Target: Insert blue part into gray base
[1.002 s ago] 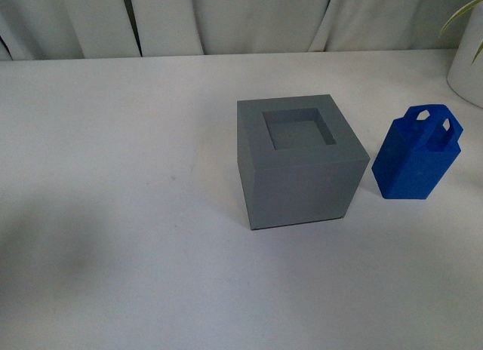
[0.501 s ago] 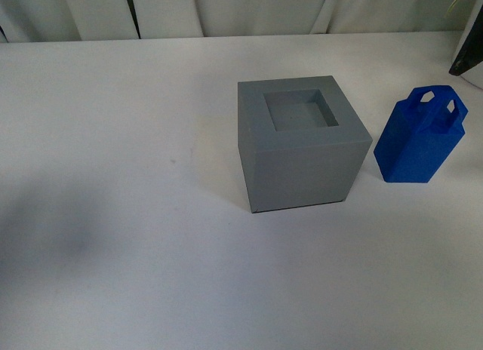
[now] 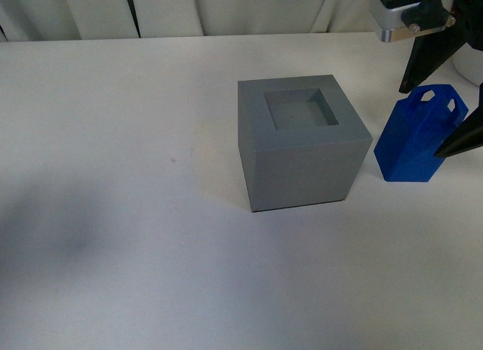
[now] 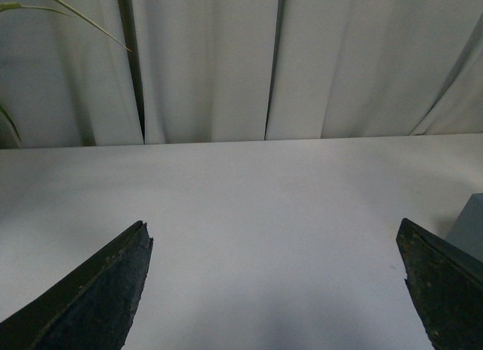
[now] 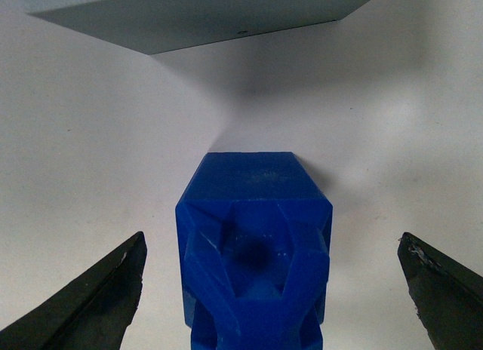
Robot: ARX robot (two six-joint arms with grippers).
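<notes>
Found the gray base [image 3: 302, 158] resting near the middle of the white desk [image 3: 113, 139], with the square recess in its top face turned upward. Found the blue part [image 3: 419, 142] standing upright on the desk at 3 o'clock from the base, just beside it but not touching, handle loop on top. Saw the right gripper [image 3: 420, 122] hanging over this part with the jaws spread wide. Placed one dark finger at about 11 o'clock of the part and the other at about 4 o'clock. Judged both fingers well apart from the blue sides in the right wrist view. Saw the left gripper [image 4: 273, 225] only in its own wrist view, jaws also spread wide, bare desk between them and pale curtains [image 4: 211, 63] behind. Noticed one gray corner of the base at the edge of that view, near one finger.
</notes>
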